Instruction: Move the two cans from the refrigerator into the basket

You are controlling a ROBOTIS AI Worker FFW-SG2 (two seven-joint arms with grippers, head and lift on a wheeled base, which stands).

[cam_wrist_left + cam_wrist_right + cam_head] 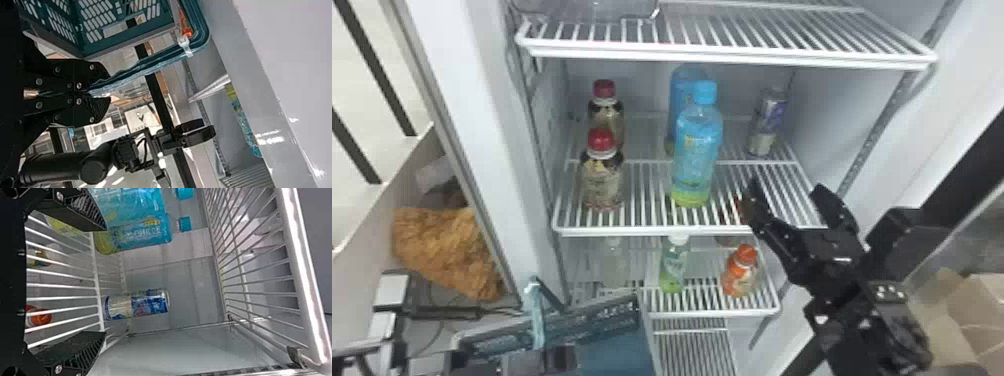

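While upright, bottles point(698, 155) near can point(768, 122).

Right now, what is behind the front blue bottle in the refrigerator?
A second blue bottle stands behind the front blue bottle, which covers its lower right part in the head view.

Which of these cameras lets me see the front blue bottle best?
The head view: the front blue bottle stands there whole, from cap to base. The right wrist view has it closer, but cut off by the picture's edge. The left wrist view has a blue and yellow-green strip past the white fridge wall, perhaps this bottle.
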